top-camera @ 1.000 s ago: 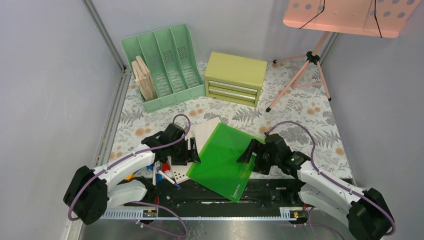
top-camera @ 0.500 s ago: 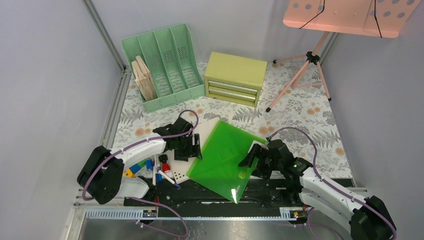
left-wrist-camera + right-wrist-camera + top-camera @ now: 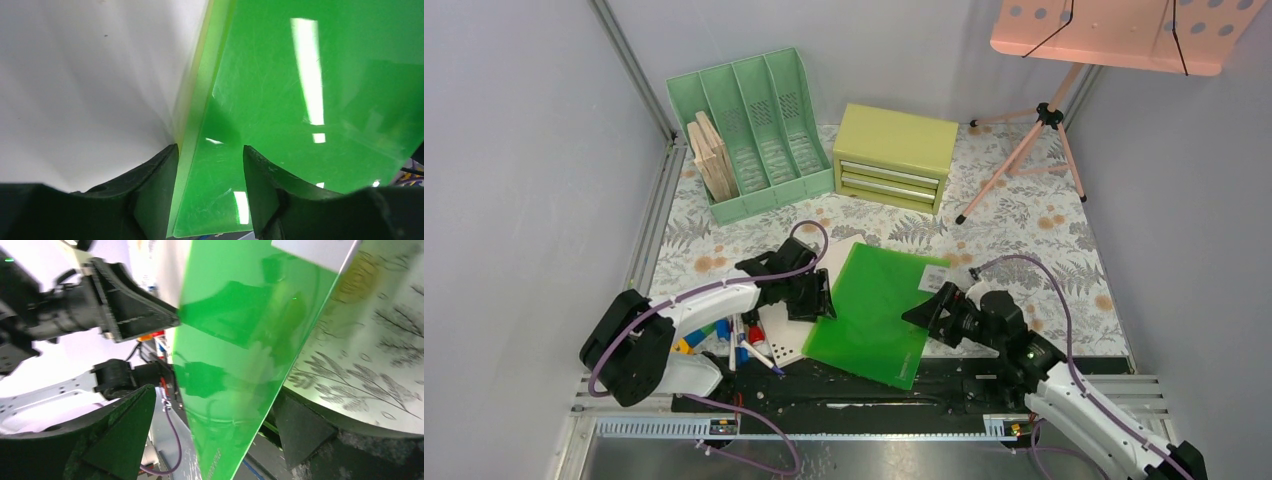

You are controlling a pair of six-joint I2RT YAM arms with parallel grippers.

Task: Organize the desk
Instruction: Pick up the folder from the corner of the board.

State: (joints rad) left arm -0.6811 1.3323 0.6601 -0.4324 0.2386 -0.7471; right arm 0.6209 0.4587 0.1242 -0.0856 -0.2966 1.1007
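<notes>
The desk (image 3: 1024, 220) has a pale cover printed with ferns and orange flowers. A green plastic folder (image 3: 869, 310) lies on it at the near middle, partly over a white sheet (image 3: 839, 258). My left gripper (image 3: 816, 298) is at the folder's left edge. In the left wrist view (image 3: 210, 150) its jaws stand a little apart, astride that edge, with green folder (image 3: 300, 100) to the right and white sheet (image 3: 90, 90) to the left. My right gripper (image 3: 929, 312) is at the folder's right edge. Its jaws (image 3: 215, 400) are wide open with the folder (image 3: 235, 340) between them.
Several markers (image 3: 744, 340) lie at the near left by the left arm. A green file rack (image 3: 749, 130) holding wooden boards (image 3: 712, 160) stands at the back left. A yellow-green drawer chest (image 3: 894, 155) stands at the back middle. A pink stand's tripod (image 3: 1024, 150) is at the back right.
The green folder has turned a little and lies flatter. My left gripper has slid slightly right along its left edge. My right gripper has risen a little and turned.
</notes>
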